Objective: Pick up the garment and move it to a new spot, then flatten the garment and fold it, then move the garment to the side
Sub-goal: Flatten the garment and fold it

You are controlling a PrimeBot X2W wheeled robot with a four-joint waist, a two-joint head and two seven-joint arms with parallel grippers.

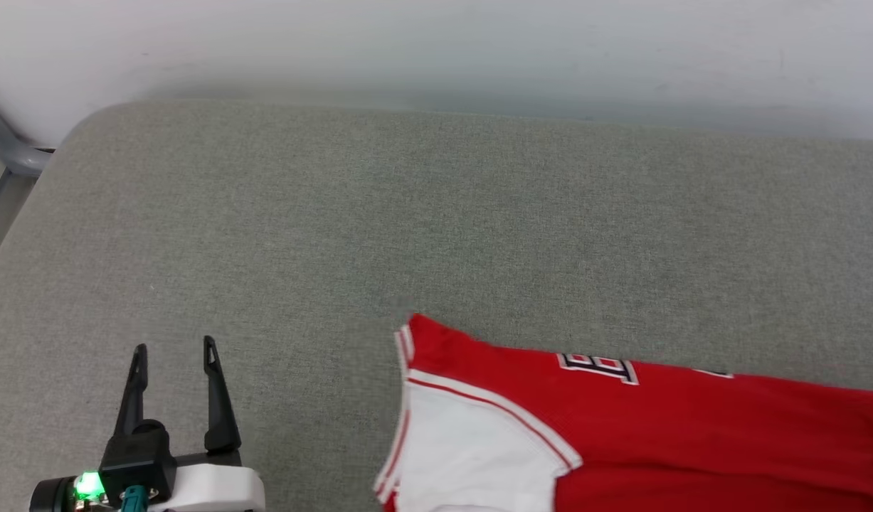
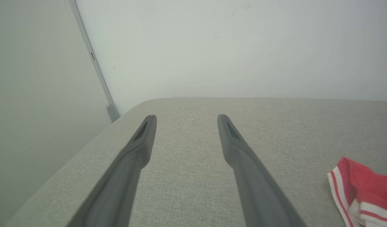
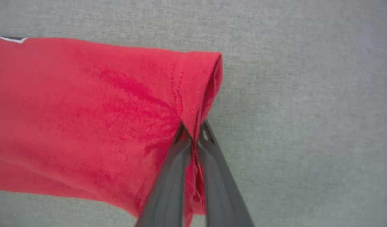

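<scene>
Garment (image 1: 657, 427) lies flat at the near right of the grey woven fabric surface (image 1: 336, 213), soft red knit with a white sleeve (image 1: 472, 455) edged in striped trim. Right gripper (image 3: 193, 132) is pinched tight on the stitched, folded red hem (image 3: 199, 82), cloth bunching between its slim dark fingers. Left gripper (image 1: 174, 346) hovers well apart, spread wide, holding nothing.

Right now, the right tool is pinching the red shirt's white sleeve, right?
No. The right tool is pinching a red edge of the shirt, not its white sleeve; the right wrist view shows that.
</scene>
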